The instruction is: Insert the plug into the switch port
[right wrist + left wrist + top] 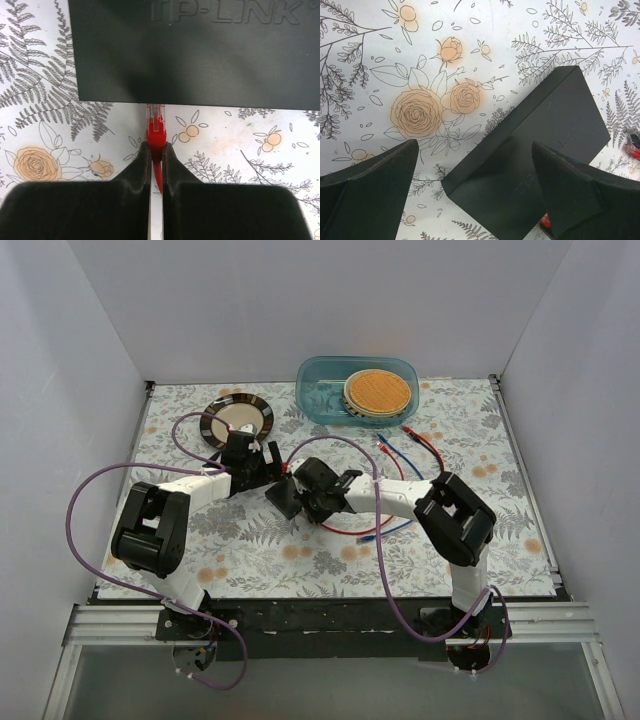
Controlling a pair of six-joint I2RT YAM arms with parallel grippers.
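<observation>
Now lining the plug (155, 116) up with the switch port

Our right gripper (156, 150) is clamped on the red back end of the plug, whose clear tip meets the near edge of the dark TP-Link switch (200, 55). The switch port itself is hidden under that edge. Our left gripper (475, 145) hangs wide open above one corner of the switch, holding nothing. We should keep the plug square to the edge, push straight in, and brace the switch so it cannot slide away.
</observation>
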